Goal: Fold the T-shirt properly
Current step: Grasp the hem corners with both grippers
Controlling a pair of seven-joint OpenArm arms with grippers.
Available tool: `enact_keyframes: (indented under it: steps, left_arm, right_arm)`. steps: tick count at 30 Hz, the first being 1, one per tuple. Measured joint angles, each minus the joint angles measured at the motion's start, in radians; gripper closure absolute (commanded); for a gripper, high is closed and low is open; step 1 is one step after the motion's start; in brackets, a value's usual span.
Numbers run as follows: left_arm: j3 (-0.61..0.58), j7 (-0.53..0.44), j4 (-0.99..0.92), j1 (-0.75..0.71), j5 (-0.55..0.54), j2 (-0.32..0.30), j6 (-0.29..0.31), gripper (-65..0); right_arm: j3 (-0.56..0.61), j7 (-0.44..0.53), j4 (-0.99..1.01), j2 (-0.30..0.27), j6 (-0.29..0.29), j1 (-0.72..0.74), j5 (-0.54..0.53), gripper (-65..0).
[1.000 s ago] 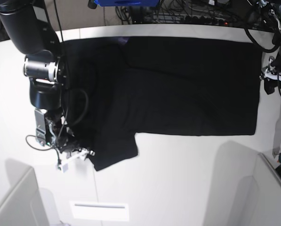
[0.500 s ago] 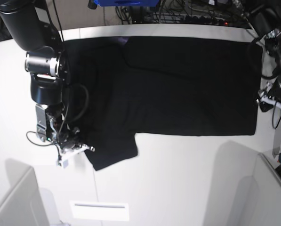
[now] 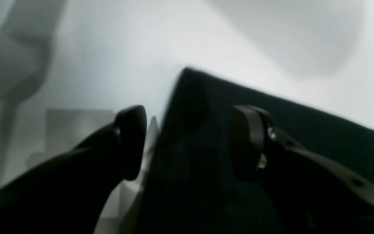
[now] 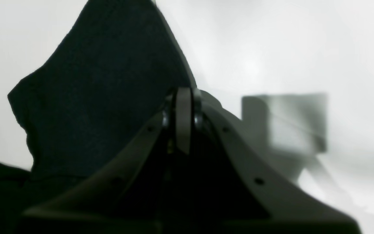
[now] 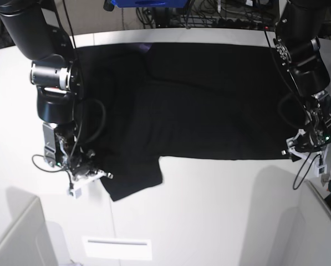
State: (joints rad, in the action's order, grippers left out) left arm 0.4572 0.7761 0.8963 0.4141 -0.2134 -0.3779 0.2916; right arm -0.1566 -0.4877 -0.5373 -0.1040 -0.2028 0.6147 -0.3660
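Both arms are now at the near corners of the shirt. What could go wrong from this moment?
1. The right gripper is shut at the sleeve edge of the T-shirt; the bite looks thin and may slip when lifted.
2. The left gripper is open astride the hem corner; if it closes off the edge, only one side rises and the fold skews.

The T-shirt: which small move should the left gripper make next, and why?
Probably it should close. In the left wrist view the left gripper stands open, with the corner edge of the T-shirt between its fingers, not yet pinched. The right gripper is already shut at the sleeve edge, though whether it pinches the cloth is unclear. Once both hold, the arms could lift the cloth together for a fold.
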Motion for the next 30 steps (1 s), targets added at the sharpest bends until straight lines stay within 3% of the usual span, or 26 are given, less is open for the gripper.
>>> enact_keyframes:
  steps: [9,21,30]
  left_arm:
    - [-0.01,-0.107,-0.133,0.04,0.004,-0.042,-0.001,-39.0]
    - [-0.015,-0.11,-0.138,0.049,0.003,-0.049,-0.002,-39.0]
    - [-0.017,-0.134,-0.307,0.15,0.0,-0.055,-0.001,-39.0]
  right_arm:
    - [0.0,-0.001,0.0,0.0,0.0,0.0,0.0,0.0]
    - [0.0,0.0,0.0,0.009,0.0,0.0,0.0,0.0]
    - [0.0,0.002,0.0,0.017,0.0,0.0,0.0,0.0]
